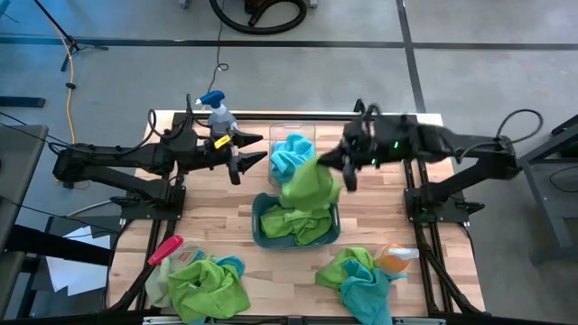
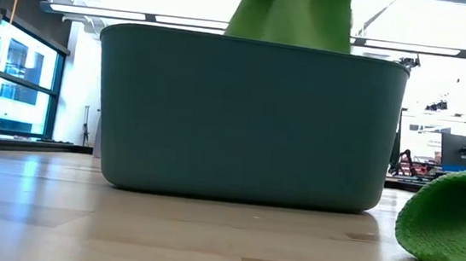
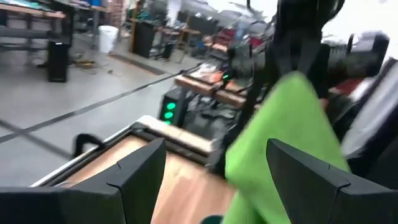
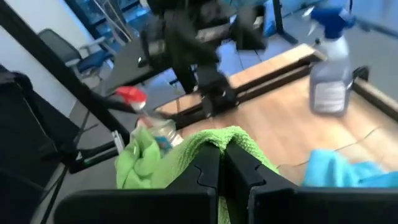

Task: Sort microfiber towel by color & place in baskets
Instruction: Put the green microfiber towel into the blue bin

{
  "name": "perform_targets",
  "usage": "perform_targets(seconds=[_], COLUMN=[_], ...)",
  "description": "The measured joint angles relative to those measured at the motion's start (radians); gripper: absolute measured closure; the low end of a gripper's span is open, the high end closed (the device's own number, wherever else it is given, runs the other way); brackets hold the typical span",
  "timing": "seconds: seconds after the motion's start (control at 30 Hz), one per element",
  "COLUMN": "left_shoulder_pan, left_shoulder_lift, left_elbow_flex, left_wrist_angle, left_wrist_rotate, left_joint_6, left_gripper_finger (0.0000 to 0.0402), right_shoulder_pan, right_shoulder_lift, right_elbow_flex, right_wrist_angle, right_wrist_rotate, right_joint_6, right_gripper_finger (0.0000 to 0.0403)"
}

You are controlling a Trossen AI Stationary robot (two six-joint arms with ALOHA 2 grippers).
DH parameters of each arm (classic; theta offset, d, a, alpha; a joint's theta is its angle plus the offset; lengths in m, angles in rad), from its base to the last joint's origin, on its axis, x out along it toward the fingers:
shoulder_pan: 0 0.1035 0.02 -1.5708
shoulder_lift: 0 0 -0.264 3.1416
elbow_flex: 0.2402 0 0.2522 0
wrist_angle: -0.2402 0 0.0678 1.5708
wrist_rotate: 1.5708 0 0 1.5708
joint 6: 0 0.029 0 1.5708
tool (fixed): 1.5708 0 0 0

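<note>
Green towel (image 1: 310, 185) pinched in right tool (image 4: 224, 163) above teal basket (image 1: 260, 236); left tool (image 3: 214, 180) agape, empty.

The view from above is evenly lit, with soft, short shadows under the arms on the desk (image 1: 388, 217). In the low view the ceiling lights and windows behind are very bright and washed out, and the teal bin (image 2: 247, 119) is dark against them. The near desk surface is out of focus. Both wrist views are blurred, the left one strongly.
</note>
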Motion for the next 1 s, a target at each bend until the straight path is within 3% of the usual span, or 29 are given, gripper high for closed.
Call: perform_targets(seconds=[0.27, 0.43, 0.57, 0.7, 0.83, 1.0], left_shoulder_pan=[0.000, 0.000, -0.001, -0.001, 0.000, 0.000], left_shoulder_lift=[-0.044, -0.100, -0.145, -0.185, -0.210, -0.219], left_elbow_flex=[0.001, 0.001, 0.001, 0.001, 0.001, 0.001], left_wrist_angle=[0.042, 0.037, 0.031, 0.027, 0.025, 0.023], left_wrist_rotate=[0.149, 0.229, 0.246, 0.246, 0.245, 0.242], left_joint_6=[0.002, 0.058, 0.070, 0.070, 0.079, 0.079], left_gripper_finger=[0.0135, 0.0135, 0.0135, 0.0135, 0.0135, 0.0135], right_shoulder_pan=[0.200, 0.223, 0.241, 0.270, 0.299, 0.327], right_shoulder_lift=[0.148, 0.269, 0.343, 0.367, 0.367, 0.367], right_elbow_flex=[0.000, 0.000, 0.000, 0.026, 0.071, 0.090], right_wrist_angle=[0.067, 0.248, 0.287, 0.187, -0.055, -0.314], right_wrist_rotate=[0.310, 0.384, 0.394, 0.394, 0.391, 0.293], right_joint_6=[0.205, 0.292, 0.393, 0.476, 0.627, 0.880], right_gripper_finger=[0.0403, 0.0403, 0.0403, 0.0403, 0.0403, 0.0403])
